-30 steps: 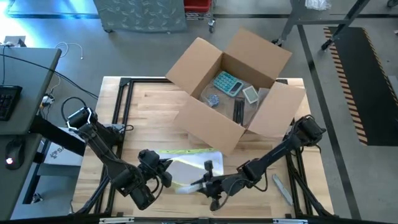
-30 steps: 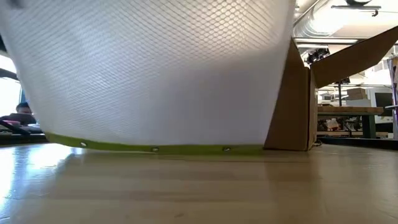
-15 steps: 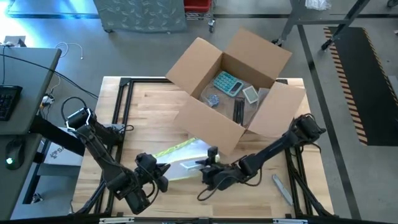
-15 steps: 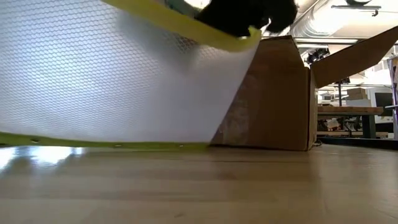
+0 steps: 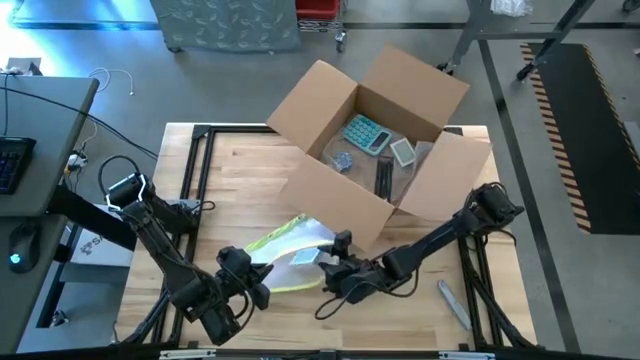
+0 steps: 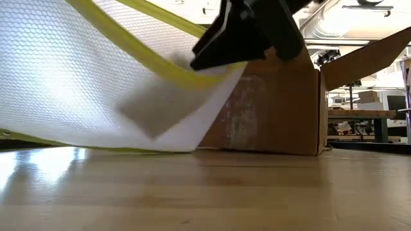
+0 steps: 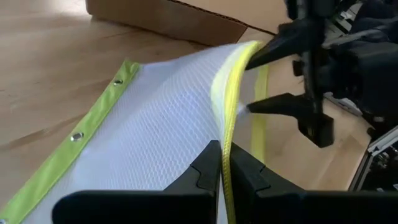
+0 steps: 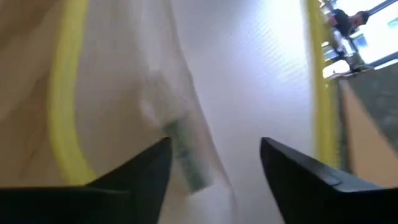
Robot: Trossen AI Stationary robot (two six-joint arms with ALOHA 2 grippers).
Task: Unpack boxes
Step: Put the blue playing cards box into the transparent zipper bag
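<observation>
The brown cardboard box (image 5: 345,190) stands open at the table's far middle, with a teal calculator (image 5: 366,133) and other small items inside. In front of it a clear mesh sleeve (image 5: 285,245) with a yellow edge leans tilted, its green eyelet edge (image 6: 38,136) on the table. My left gripper (image 5: 262,272) is shut on the sleeve. My right gripper (image 5: 328,262) is open at the sleeve's raised right end, one finger (image 7: 273,50) above the yellow edge and one below. A small pale object (image 8: 186,155) shows through the mesh. My left gripper pinches the sleeve's yellow edge (image 7: 225,134) between its two fingers, coming from the table's near left, the fingers lying along the edge. That edge is lifted; the sleeve slopes down to its green edge on the table. My right gripper's upper fingertip sits at the yellow edge (image 7: 252,50); whether it touches, I cannot tell.
A grey slender item (image 5: 452,303) lies near the table's right front. Black frame rails (image 5: 205,160) run along the table's edges. The box's open flaps (image 5: 420,75) spread toward the far right. Bare wood lies at the far left (image 5: 240,170).
My right gripper has gone toward the far edge, lowering the sleeve's right end, then opened. The sleeve, which was already held up, has been lowered and now sags at its right end, its green edge still on the table.
</observation>
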